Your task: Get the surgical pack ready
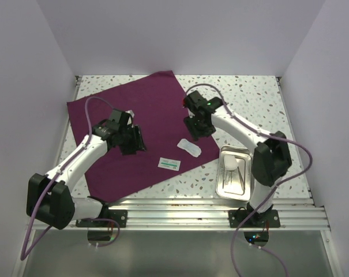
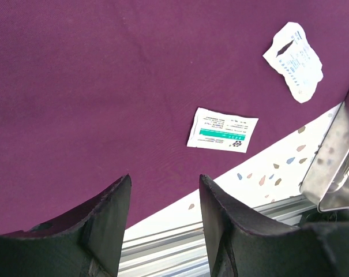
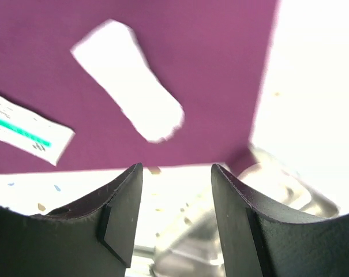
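The purple cloth (image 1: 145, 121) of the surgical pack lies flat on the table, turned like a diamond. On its near right part rest a white packet with a green stripe (image 1: 169, 164) (image 2: 222, 130) (image 3: 25, 131) and a white oblong packet (image 1: 190, 146) (image 2: 293, 61) (image 3: 130, 88). The steel tray (image 1: 234, 173) (image 2: 334, 156) stands off the cloth at the right, with white items and an instrument inside. My left gripper (image 1: 134, 140) (image 2: 164, 184) hovers open over the cloth's left half. Also open and empty, my right gripper (image 1: 201, 128) (image 3: 177, 173) hangs above the cloth's right edge, near the oblong packet.
The speckled tabletop (image 1: 249, 98) is bounded by white walls at the back and sides. An aluminium rail (image 1: 180, 208) runs along the near edge, with both arm bases on it. Purple cables loop from each arm.
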Available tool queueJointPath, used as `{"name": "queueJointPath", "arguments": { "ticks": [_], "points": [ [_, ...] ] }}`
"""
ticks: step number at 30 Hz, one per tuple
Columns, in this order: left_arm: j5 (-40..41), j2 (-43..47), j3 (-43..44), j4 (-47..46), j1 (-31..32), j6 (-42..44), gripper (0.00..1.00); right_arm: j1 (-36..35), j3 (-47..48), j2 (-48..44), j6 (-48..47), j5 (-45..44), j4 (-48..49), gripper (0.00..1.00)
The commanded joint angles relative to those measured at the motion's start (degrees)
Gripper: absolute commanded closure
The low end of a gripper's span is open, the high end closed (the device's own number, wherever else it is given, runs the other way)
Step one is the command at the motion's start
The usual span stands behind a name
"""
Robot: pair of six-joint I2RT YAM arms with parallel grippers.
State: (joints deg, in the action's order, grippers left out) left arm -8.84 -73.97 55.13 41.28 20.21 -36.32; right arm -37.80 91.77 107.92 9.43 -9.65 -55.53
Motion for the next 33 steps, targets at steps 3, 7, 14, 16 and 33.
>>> {"name": "queueJointPath", "arguments": {
  "ticks": [3,7,14,16,33],
  "points": [
    [-1.3,-0.6,0.9,-1.5,-0.9,1.9,0.45,9.0,-7.7,-15.0,3.0,0.9,-6.0,0.46],
    [-3.1,-2.0,0.4,-2.8,-0.9,1.6,0.45,9.4,-12.7,-18.9,-0.5,9.2,0.0,0.3],
    [-4.4,-3.0,1.5,-3.0,-1.0,1.3,0.45,7.0,-6.0,-4.3,-0.4,11.4,6.2,0.22],
    [-4.0,-2.5,1.5,-2.2,-1.0,1.4,0.45,5.7,-5.0,-0.3,-1.2,11.1,7.4,0.16],
    [-5.1,-1.8,-0.5,-3.5,-1.0,0.5,0.45,1.2,0.9,12.6,-4.3,7.5,9.6,0.11]
  ]
}}
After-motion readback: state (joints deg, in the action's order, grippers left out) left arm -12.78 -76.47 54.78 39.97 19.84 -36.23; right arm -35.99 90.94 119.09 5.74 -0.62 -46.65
